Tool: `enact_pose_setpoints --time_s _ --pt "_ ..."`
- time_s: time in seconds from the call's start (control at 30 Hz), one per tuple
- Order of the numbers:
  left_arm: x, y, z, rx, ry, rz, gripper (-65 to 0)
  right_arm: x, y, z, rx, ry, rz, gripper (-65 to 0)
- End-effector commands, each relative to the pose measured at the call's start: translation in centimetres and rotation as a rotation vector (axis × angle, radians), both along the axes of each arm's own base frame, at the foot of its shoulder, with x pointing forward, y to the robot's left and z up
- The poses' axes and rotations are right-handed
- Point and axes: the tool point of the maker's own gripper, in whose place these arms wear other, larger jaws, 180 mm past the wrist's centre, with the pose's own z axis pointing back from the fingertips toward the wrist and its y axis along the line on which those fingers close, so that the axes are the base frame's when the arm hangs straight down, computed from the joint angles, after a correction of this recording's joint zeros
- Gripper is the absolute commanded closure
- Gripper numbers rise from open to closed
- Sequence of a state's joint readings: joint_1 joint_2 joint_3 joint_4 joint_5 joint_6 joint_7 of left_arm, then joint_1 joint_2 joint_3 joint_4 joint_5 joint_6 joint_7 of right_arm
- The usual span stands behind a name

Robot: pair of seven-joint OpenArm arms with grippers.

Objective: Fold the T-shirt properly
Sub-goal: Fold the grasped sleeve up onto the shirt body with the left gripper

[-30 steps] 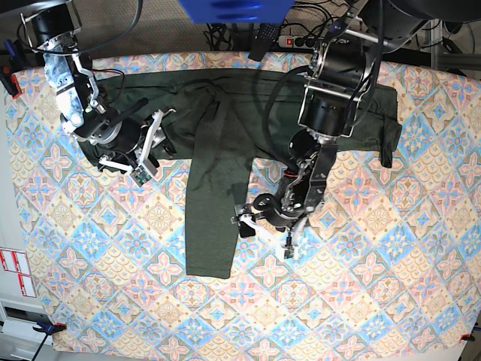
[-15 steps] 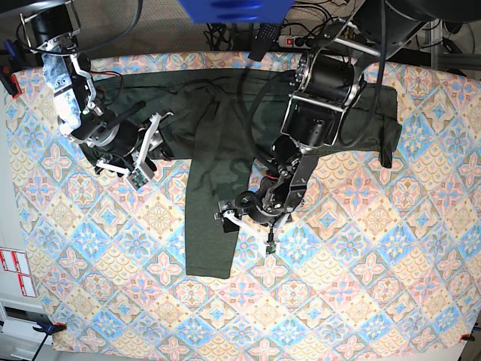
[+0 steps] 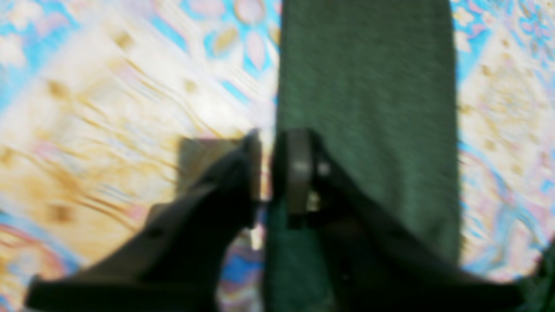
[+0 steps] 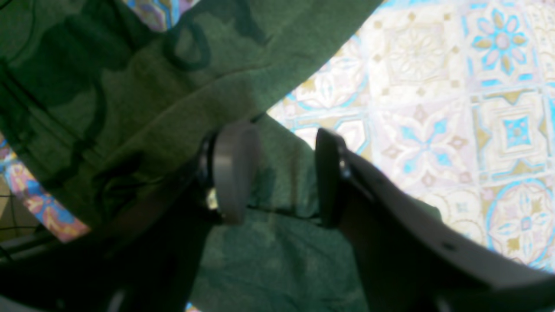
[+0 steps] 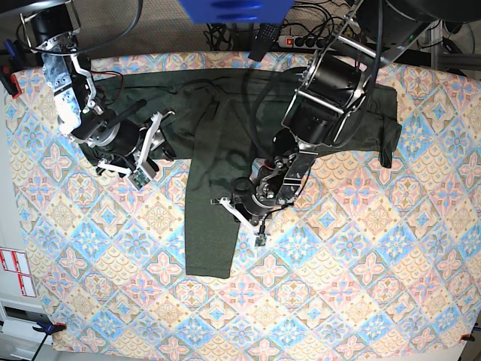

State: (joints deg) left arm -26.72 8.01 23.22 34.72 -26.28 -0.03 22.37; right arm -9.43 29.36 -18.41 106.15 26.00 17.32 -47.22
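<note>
The dark olive-green T-shirt lies spread across the far half of the table, one long sleeve running toward the near edge. My left gripper is down at that sleeve's right edge. In the left wrist view, which is blurred, its jaws are pinched to a thin slit on the sleeve's edge. My right gripper stands over the shirt's left end. Seen from the right wrist, it is open, with shirt fabric under and between its fingers.
A patterned tablecloth covers the table. A power strip and cables lie beyond the far edge, and a blue object hangs at the top. A red clamp sits at the left edge.
My left arm has swung left onto the sleeve's right edge and its jaws have gone from wide open to nearly shut. The right arm has stayed where it was.
</note>
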Motion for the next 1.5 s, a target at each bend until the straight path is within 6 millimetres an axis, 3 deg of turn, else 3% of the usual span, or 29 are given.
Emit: enact_pose_setpoints --time_s 0.0,0.17,0.27,0.57,0.8,1.1,1.23,1.47 --pt "-1.1 -1.6 -0.1 -0.025 0.06 -0.041 -1.3 0.9 0.0 1.3 0.017 -0.046 0.0 -24.7" --pt "-1.3 -2.4 1.1 -0.063 0.022 -0.033 0.0 0.4 0.1 1.0 0.018 -0.034 0.001 -24.7" --pt "-1.2 -0.9 2.2 -0.077 -0.036 -0.016 0.0 0.1 0.2 1.0 0.019 -0.031 0.003 -24.7" --pt "-2.7 7.3 5.5 0.003 -0.187 0.135 0.0 0.1 -1.3 0.9 0.01 -0.03 -0.041 -24.7" --pt "-7.2 11.8 8.8 0.051 -0.276 0.181 0.0 0.1 -1.3 0.9 0.01 -0.029 -0.04 -24.7" --pt "-13.9 18.8 11.0 0.108 -0.258 0.376 0.0 0.0 -1.3 0.8 0.01 -0.024 -0.04 -24.7" --pt "-16.7 19.9 11.3 0.115 -0.229 0.405 0.0 0.0 -1.3 0.7 0.009 -0.023 -0.041 -24.7" --pt "-20.7 20.8 9.5 0.144 -0.134 0.425 0.0 0.0 -1.3 0.7 0.009 -0.023 -0.041 -24.7"
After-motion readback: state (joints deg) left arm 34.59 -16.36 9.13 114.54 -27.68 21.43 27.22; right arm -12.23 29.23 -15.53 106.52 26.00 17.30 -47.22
